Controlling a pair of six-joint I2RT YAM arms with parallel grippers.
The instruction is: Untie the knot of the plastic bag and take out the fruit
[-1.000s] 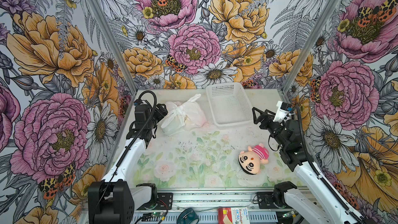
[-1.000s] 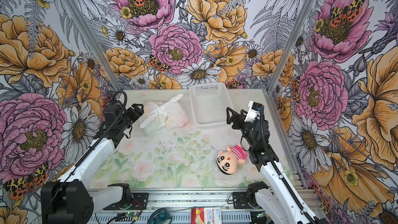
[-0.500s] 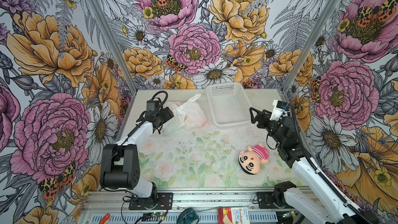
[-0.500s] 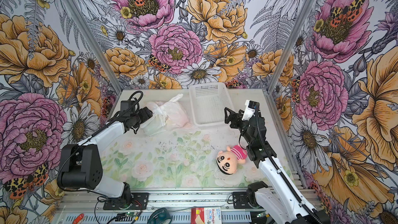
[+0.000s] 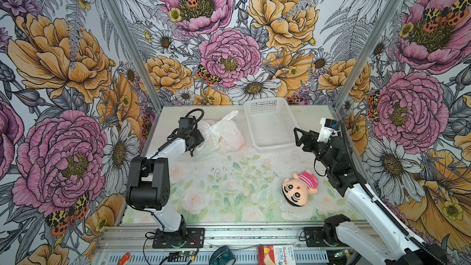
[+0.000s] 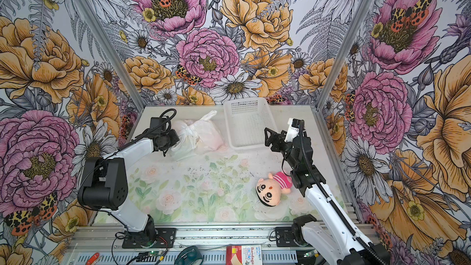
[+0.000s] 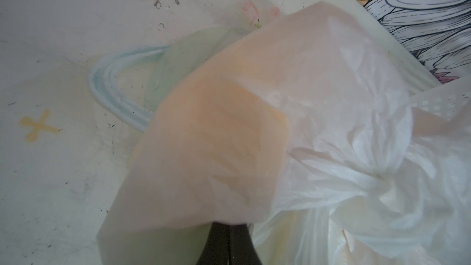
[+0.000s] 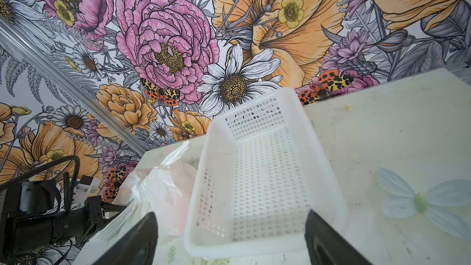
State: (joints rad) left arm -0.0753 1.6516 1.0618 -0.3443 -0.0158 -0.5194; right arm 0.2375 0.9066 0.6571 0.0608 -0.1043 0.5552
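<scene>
Moved since a second ago: my left arm (image 5: 173,149) has dropped its elbow toward the front rail (image 5: 254,235) and carried the left gripper (image 5: 201,140) onto the plastic bag (image 5: 224,133). The right arm (image 5: 336,159) has barely shifted.

Top views: left forearm slopes up from the elbow, gripper against the bag's left flank. The knot (image 6: 190,130) sits just beyond it, tied. Bag lies back left on the bench (image 5: 229,179), just beside the basket (image 5: 274,147). Right gripper (image 5: 296,136) hangs spread near the basket's front right corner, its forearm raised above the doll (image 5: 298,189). The box (image 6: 244,254) on the rail reads "Bandage".

Left wrist: I see fingers (image 7: 221,246) pressed together, pinching bag film. Orange fruit (image 7: 224,133) shows through.

Right wrist: fingers (image 8: 137,240) wide apart, the basket beyond them, nothing held.
</scene>
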